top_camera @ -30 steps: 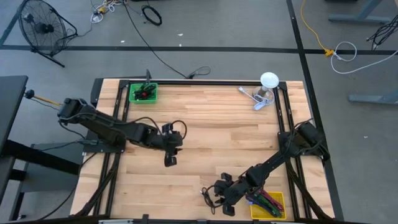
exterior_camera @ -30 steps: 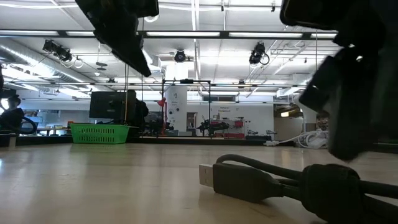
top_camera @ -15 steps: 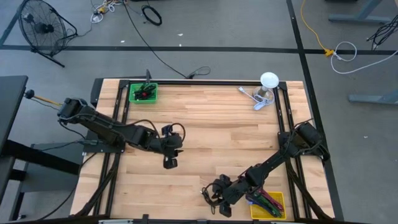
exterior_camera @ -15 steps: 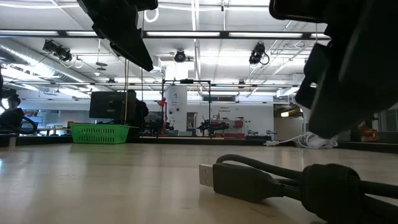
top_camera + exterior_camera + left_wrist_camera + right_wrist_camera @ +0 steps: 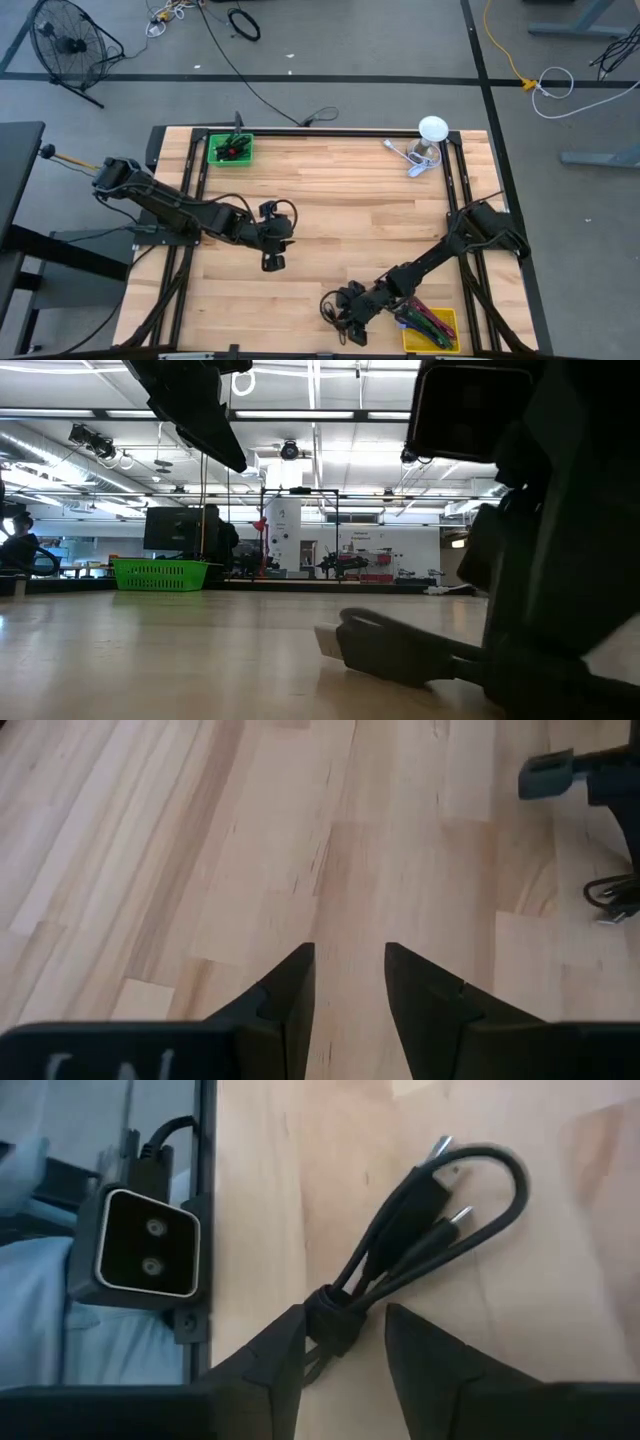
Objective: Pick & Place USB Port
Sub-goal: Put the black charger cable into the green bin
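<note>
On the wooden surface (image 5: 340, 200), we take the green basket (image 5: 230, 149) at the far left corner as our landmark. Nearer the front edge than the basket and slightly to its right, we see the left pincer (image 5: 272, 256) hanging over bare wood near the middle of the surface; its wrist view shows the two dark fingers (image 5: 290, 995) parted with nothing between them, so it is released. Farther right and close to the front edge, diagonally across from the basket, lies the USB cable (image 5: 335, 311), a black bundle tied at its middle with its plugs free. We see the right pincer (image 5: 352, 330) directly at it. In the right wrist view the cable (image 5: 420, 1220) lies just ahead of the spread fingers (image 5: 275, 1355), its tied knot sitting in the gap between their tips, so this pincer is released and not clamped. Right of the cable, at the front right corner, sits a yellow tray (image 5: 432, 328) of coloured items. Straight across from the basket along the far edge, a white lamp-like object (image 5: 430, 132) stands near the far right corner.
</note>
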